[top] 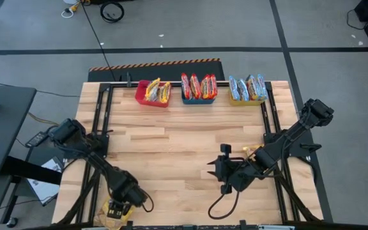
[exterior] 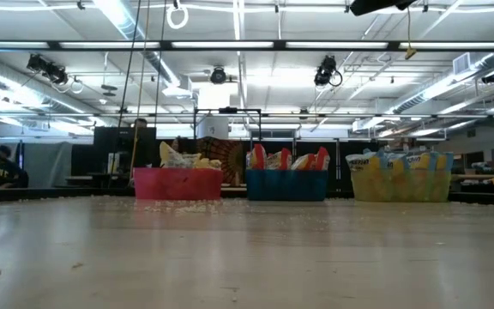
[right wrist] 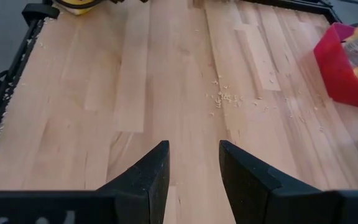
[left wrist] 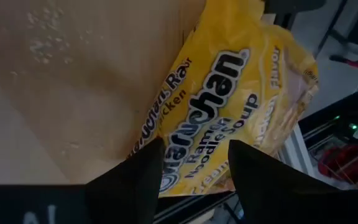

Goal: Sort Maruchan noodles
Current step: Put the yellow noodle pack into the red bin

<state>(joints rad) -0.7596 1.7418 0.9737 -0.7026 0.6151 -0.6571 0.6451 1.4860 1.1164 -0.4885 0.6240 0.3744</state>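
Here the left gripper (left wrist: 191,165) straddles, fingers apart, a yellow packet (left wrist: 229,93) cut off at the table's edge.

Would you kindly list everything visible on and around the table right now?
Red bin: one, far edge, holding yellow packets.
Blue bin: one, far edge centre, holding red packets.
Yellow bin: one, far edge right, holding blue-silver packets.
Loose yellow packets: two, one at the near-left table corner, between the left fingers, one at the right side, under the right arm.
Crumbs: pale, scattered on the wooden table.
Left pincer: over the near-left corner, astride the yellow packet.
Right pincer: open, empty, over bare wood, near right.
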